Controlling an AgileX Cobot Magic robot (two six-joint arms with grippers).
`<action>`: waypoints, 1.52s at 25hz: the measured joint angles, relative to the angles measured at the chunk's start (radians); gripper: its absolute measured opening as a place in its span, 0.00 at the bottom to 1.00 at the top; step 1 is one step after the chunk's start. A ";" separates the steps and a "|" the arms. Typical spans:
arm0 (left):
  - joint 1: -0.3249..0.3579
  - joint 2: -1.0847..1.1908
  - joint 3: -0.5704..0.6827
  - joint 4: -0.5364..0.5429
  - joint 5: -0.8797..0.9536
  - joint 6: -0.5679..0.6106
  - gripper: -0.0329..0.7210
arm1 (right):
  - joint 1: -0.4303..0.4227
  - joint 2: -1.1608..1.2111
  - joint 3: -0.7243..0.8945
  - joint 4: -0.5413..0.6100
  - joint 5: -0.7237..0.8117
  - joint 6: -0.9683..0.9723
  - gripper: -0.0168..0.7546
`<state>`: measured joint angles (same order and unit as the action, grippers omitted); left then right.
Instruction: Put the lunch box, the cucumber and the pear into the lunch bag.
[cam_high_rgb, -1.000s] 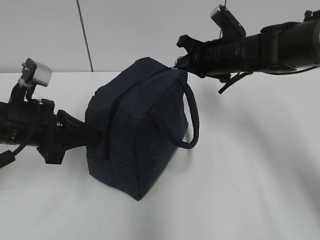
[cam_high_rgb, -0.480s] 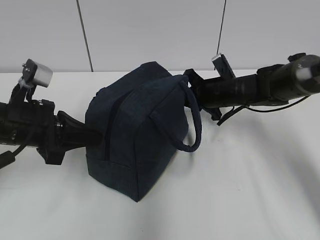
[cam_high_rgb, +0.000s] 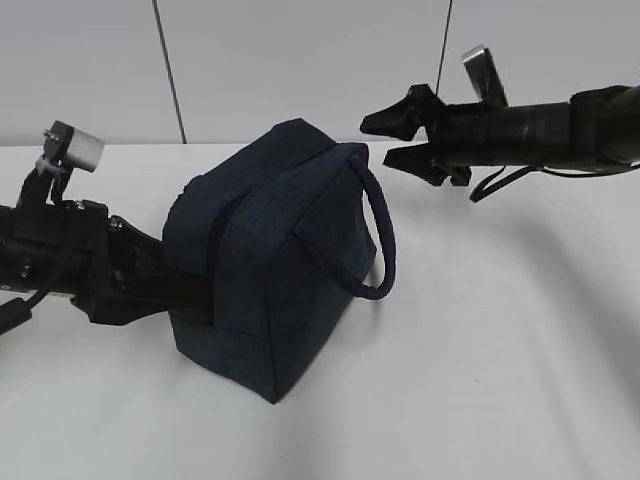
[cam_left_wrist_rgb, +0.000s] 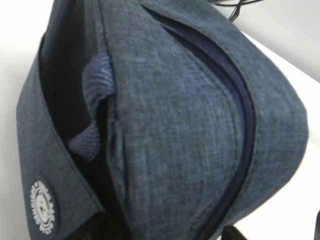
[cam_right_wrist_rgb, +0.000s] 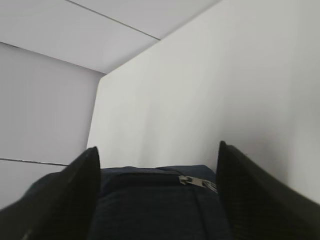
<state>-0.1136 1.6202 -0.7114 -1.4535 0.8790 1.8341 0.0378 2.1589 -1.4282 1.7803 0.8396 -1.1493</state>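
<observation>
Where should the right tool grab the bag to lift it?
Probably the rope handle on the bag's right end. It loops out clear of the fabric, so a finger can pass on each side. Come in from the right, level with the loop's middle. The right tool hangs open above that end; the zipper looks shut.

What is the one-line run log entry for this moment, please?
lunch bag: upright on table, zipper closed | right claw: open, apart from bag, holds nothing | left claw: against bag's left end, tips hidden | lunch box, cucumber, pear: unseen

Lunch bag (cam_high_rgb: 265, 260): dark navy fabric, zipped shut, standing on white table, rope handle looping off right side
</observation>
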 joint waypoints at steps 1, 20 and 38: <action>0.000 -0.013 0.000 0.013 -0.005 -0.013 0.61 | -0.014 -0.011 0.000 -0.002 0.020 -0.008 0.75; 0.027 -0.502 0.001 0.675 -0.148 -0.968 0.50 | 0.000 -0.459 0.022 -1.281 0.326 0.682 0.44; 0.027 -1.004 0.003 1.137 0.064 -1.617 0.43 | 0.014 -1.350 0.692 -1.682 0.172 1.067 0.39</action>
<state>-0.0870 0.6163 -0.7087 -0.3167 0.9435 0.2176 0.0515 0.8087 -0.7364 0.0985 1.0116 -0.0818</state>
